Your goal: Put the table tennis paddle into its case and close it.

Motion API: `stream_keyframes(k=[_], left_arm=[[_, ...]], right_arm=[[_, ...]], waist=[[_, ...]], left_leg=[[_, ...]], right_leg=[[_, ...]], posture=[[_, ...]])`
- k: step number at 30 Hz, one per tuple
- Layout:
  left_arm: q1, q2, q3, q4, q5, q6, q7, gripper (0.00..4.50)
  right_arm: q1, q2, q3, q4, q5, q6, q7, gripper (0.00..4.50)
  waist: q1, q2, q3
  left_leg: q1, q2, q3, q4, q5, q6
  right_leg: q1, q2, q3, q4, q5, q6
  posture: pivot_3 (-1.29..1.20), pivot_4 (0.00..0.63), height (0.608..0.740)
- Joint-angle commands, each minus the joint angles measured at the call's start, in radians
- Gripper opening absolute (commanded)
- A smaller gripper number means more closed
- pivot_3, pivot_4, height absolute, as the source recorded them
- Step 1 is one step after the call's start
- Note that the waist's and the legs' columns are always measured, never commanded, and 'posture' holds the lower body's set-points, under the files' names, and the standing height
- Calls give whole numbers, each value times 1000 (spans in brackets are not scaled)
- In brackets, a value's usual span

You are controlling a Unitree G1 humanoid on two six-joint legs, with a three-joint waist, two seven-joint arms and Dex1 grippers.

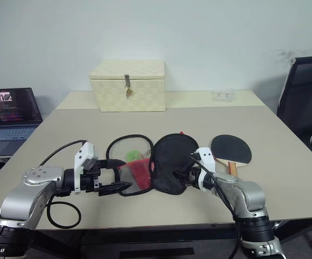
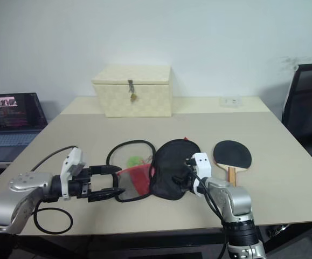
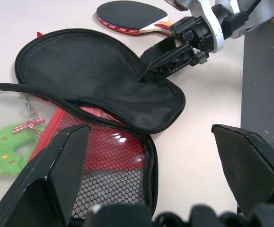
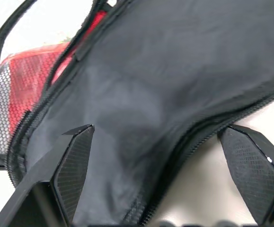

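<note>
Office or lab room: plain white wall, beige table (image 1: 285,162), open laptop (image 1: 10,116) showing code, black mesh chair (image 1: 306,97).

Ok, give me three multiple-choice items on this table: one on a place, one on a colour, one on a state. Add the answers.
1. Where does the table tennis paddle lie?
A. On the table, to the robot's right of the case
B. Inside the case
C. On the cream woven box

2. What colour is the paddle face turned up?
A. Red
B. Black
C. Green

3. How does the case lie?
A. Zipped shut
B. Unzipped, black flap spread open
C. Standing on edge

Answers:
1 A: it rests on bare tabletop beside the case.
2 B: the round blade shows black.
3 B: the flap lies spread beside the red mesh part, between the open left claw and the open right claw.
</note>
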State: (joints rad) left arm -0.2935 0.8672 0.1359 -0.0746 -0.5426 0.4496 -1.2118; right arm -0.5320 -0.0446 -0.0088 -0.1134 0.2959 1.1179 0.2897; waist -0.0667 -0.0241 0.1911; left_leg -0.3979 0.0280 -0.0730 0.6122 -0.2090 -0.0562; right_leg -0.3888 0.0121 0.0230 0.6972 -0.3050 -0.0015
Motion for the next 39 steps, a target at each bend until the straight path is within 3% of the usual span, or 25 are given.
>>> stream_keyframes(k=[1, 11, 13, 21, 28, 31, 39], left_arm=[[-2, 13, 33, -40, -9, -14, 1, 4500], [-13, 6, 23, -40, -14, -11, 2, 4500], [-21, 3, 17, -37, -13, -12, 0, 4500], [-49, -8, -5, -21, -3, -17, -7, 4500], [-59, -11, -15, -14, 0, -22, -10, 4500], [-56, -10, -13, -16, -1, -22, -11, 4500], [-43, -4, -3, -26, -3, -18, -10, 4500]], right_arm=[[-8, 16, 23, 15, 27, 10, 10, 3928], [-54, -21, -112, 26, 101, 121, 18, 409], [-59, -52, -123, 27, 115, 138, 31, 37], [-88, -242, -96, 63, 141, 156, 129, 37], [-148, -327, -49, 165, 125, 103, 193, 37], [-154, -321, -44, 175, 127, 95, 190, 687], [-149, -355, -72, 87, 139, 94, 190, 3522]], waist=[[0, 0, 0], [4, 0, 0], [9, 0, 0], [12, 0, 0], [10, 1, 0], [11, 1, 1], [12, 1, 1]], left_leg=[[0, 0, 0, 0, 0, 0], [-1, 1, 0, -1, 0, 0], [-1, 1, 0, -1, 0, 0], [-2, -1, 0, -1, 0, 0], [-2, -1, 1, -1, 0, 0], [-2, -1, 1, -1, 0, 0], [-2, 0, 1, -1, 0, 0]], right_leg=[[0, 1, 0, 0, 0, 0], [-1, 2, 0, 0, 0, -2], [-1, 2, 0, 0, 0, -2], [-1, 2, 0, -1, 0, -2], [-1, 2, 0, -1, 0, -2], [-1, 2, 0, -1, 0, -2], [-1, 2, 0, -1, 0, -2]], posture=[[0, 150, 740], [0, 150, 740], [0, 150, 740], [0, 150, 740], [0, 150, 740], [0, 150, 740], [0, 150, 740]])
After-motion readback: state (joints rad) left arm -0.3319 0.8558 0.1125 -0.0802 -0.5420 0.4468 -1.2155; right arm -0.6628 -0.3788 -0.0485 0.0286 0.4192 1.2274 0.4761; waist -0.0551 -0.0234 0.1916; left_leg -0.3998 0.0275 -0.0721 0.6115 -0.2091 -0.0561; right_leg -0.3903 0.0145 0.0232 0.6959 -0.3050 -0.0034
